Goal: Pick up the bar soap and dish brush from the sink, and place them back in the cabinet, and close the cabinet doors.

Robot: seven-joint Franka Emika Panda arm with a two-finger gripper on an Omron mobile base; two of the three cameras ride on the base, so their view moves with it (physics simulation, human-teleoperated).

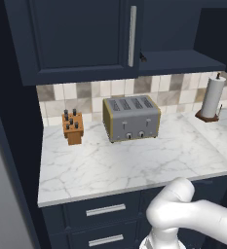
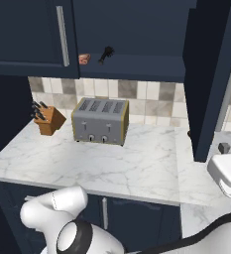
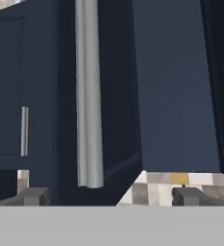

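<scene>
Left base view: the white arm's elbow bulges at the lower right, in front of the white marble surface [image 1: 134, 165]; beyond it stand a silver four-slot toaster [image 1: 131, 118] and a wooden knife block [image 1: 72, 127], with the closed dark navy left cabinet door [image 1: 76, 36] above.

Right base view: the arm's rounded white joints sit low at the left. On the navy inner shelf of the open wall cabinet [image 2: 137, 67] lie the small reddish-orange bar soap [image 2: 84, 59] and, just right of it, the black dish brush [image 2: 106, 54].

Hand view: the tool [image 3: 111, 197] stands wide open and empty, its two dark fingertips [image 3: 35, 196] far apart. Just ahead, between them, hangs the long silver bar handle [image 3: 88, 96] of the open navy cabinet door [image 3: 118, 96], untouched.
</scene>
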